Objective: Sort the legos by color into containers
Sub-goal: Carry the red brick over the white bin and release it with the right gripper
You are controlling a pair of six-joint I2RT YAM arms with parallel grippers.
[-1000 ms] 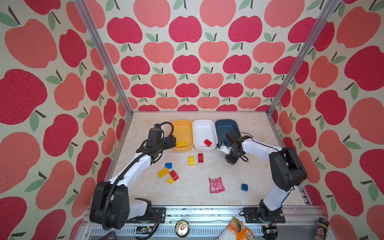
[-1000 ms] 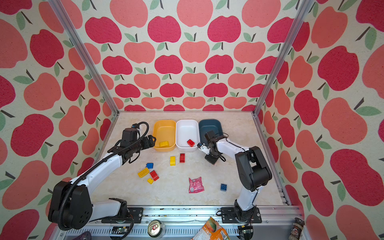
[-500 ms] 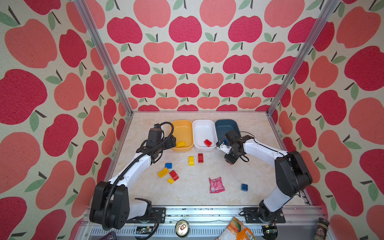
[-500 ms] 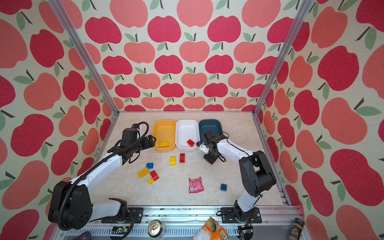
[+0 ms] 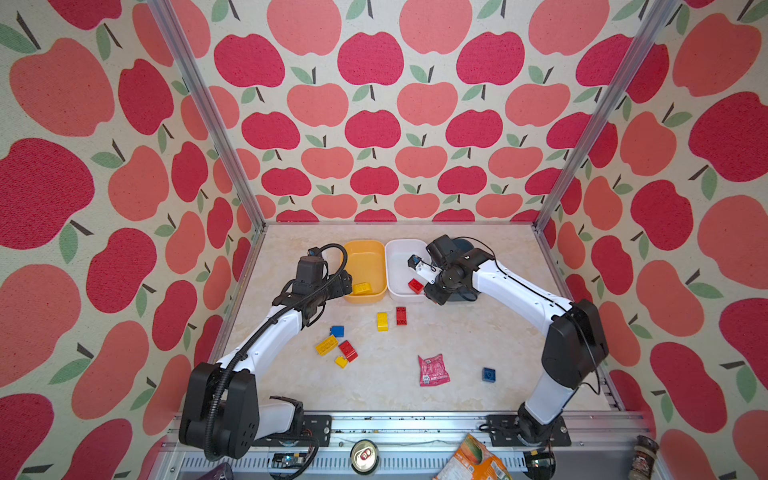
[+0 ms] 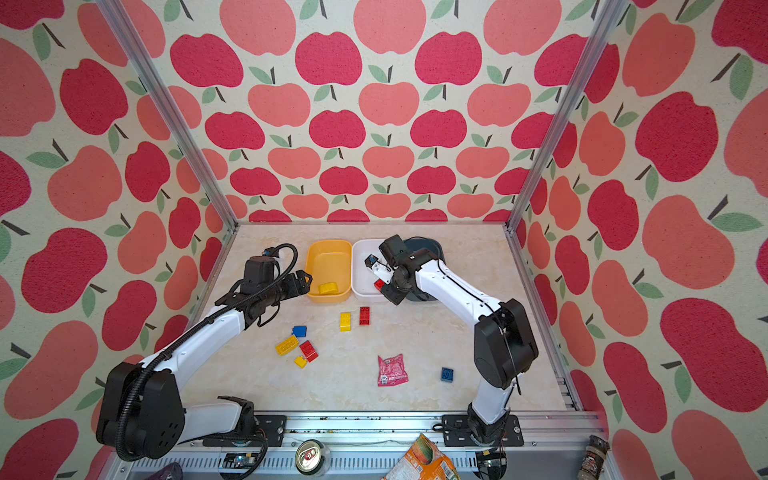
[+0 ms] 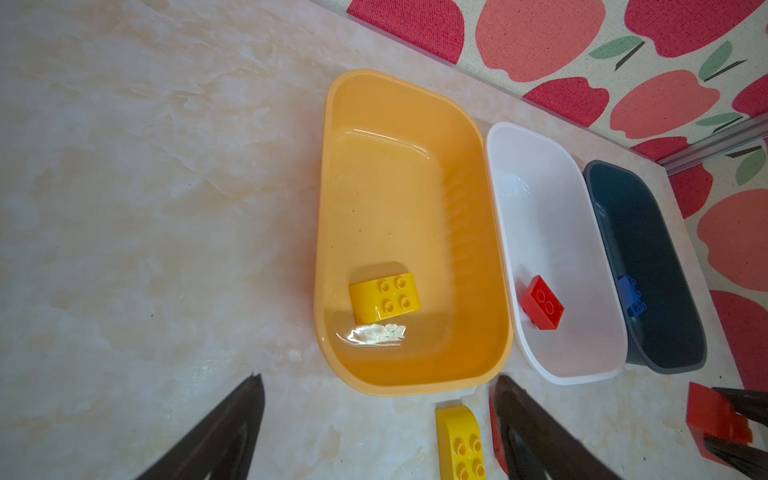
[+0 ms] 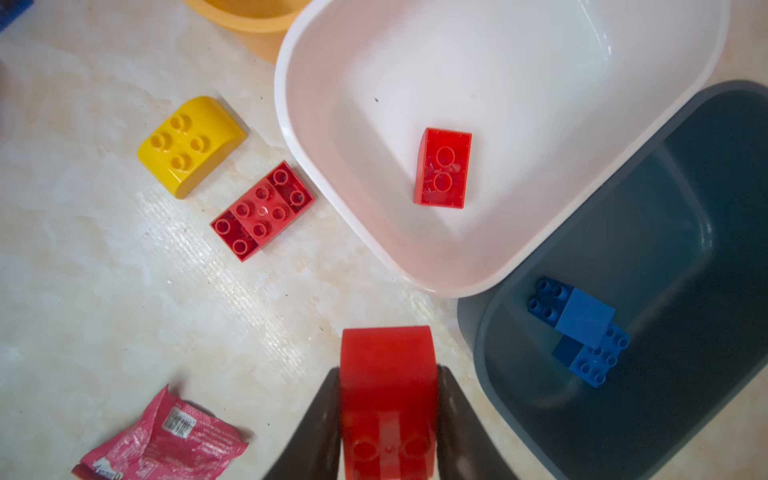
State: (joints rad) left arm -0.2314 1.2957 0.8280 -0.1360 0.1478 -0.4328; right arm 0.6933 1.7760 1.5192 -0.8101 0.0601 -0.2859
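Now | left gripper [image 7: 378, 380] spread wide | right gripper [image 8: 388, 374] pinching red brick [image 8: 386, 415] (near white bin [image 8: 498, 83])

Pale marbled table [image 5: 457, 332]: yellow-orange bin [image 5: 368, 262], white bin [image 5: 401, 262] and dark blue-grey bin [image 7: 660, 257] stand side by side at the back. Loose before them lie a yellow brick [image 5: 382, 321] beside a red brick [image 5: 401, 316]. Leftward cluster a blue brick [image 5: 337, 331], long yellow brick [image 5: 326, 345], second red brick [image 5: 348, 350] and small yellow brick [image 5: 341, 361]; nearer the front, a pink packet [image 5: 432, 370] and dark blue brick [image 5: 488, 374].

Links: white, tubular; joint housings: black. Black corrugated conduit [image 5: 215, 409] runs along the left arm [image 5: 270, 345]; thin black cable [image 5: 536, 291] along the right arm [image 5: 515, 301]. Left gripper [image 7: 378, 377] and right gripper [image 8: 388, 369]: dark tapered fingers [image 7: 224, 436].
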